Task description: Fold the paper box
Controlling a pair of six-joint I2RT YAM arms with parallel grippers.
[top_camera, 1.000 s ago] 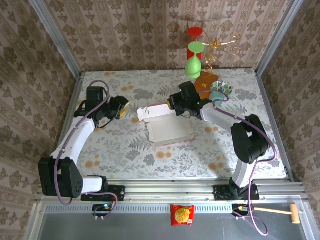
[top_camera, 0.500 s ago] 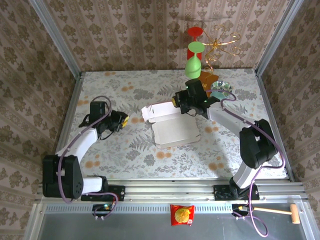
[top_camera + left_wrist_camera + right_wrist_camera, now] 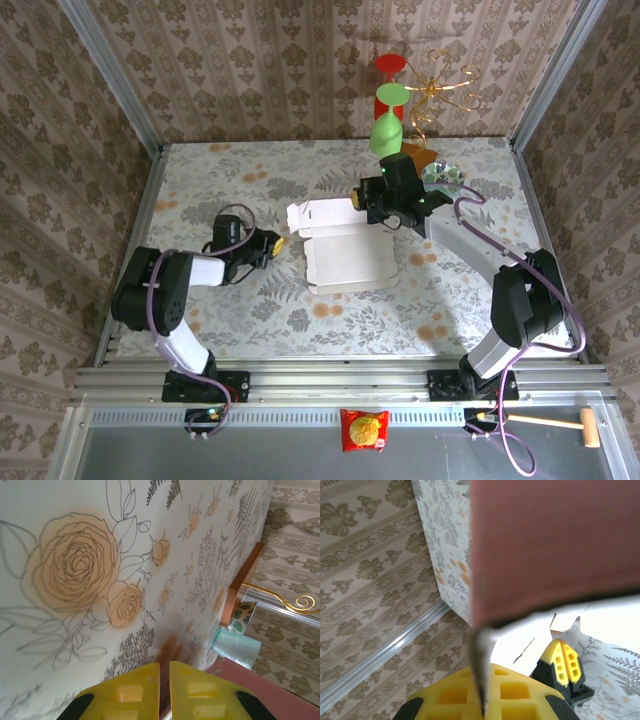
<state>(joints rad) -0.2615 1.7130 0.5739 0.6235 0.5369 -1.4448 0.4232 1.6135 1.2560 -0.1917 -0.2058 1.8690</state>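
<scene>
Pink thin cardboard with a whitish inside, the paper box (image 3: pixel 350 262) lies open on the floral-printed table top (image 3: pixel 230 180). Its base is flat and its rear flap is raised towards the far wall. The right gripper (image 3: pixel 360 205) is at the box's far edge, its yellow fingers clamped on the edge of that raised flap. The right wrist view shows the pink panel (image 3: pixel 555 540) pinched between them (image 3: pixel 482 695).

Over the last second this gripper has carried the flap, and the whole box with it, a little to the right and farther from the arm bases. Meanwhile the left arm has folded low, bringing the left gripper (image 3: pixel 277 243) from well left of the box to just beside its left edge. Its jaws have closed until only a slit remains (image 3: pixel 164 685), and nothing sits between them.

The fold looks barely begun. One side is held up, and the left gripper seems placed to press or steady the near-left wall next.
</scene>
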